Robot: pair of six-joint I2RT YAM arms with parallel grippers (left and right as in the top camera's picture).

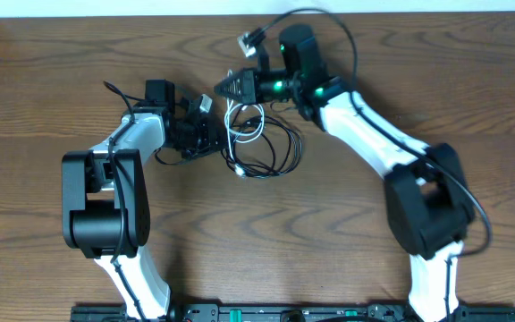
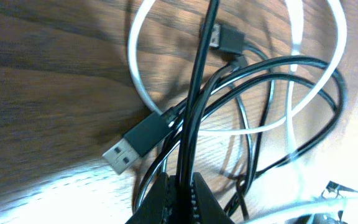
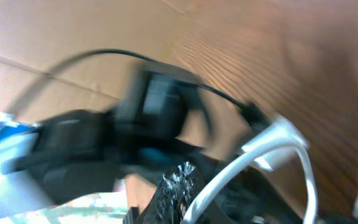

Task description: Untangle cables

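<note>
The cables (image 1: pixel 262 148) lie in a tangle mid-table between the two arms: a white cord (image 1: pixel 240 121) looped among black ones. My left gripper (image 1: pixel 209 134) is at the tangle's left side. In the left wrist view my left gripper (image 2: pixel 182 190) is shut on one black cable (image 2: pixel 194 93) that runs straight up from the jaws, over the white loop (image 2: pixel 145 93) and a black USB plug (image 2: pixel 132 142). My right gripper (image 1: pixel 223 87) is high above the table. The right wrist view is blurred; there my right gripper (image 3: pixel 188 186) looks shut on the white cable (image 3: pixel 241 158).
A second black plug (image 2: pixel 225 38) lies at the far side of the loop. A thick black wire (image 1: pixel 329 22) arcs over the right arm near the table's back edge. The left arm's links (image 1: pixel 105 192) stand at the front left, the right arm's (image 1: pixel 427 201) at the front right.
</note>
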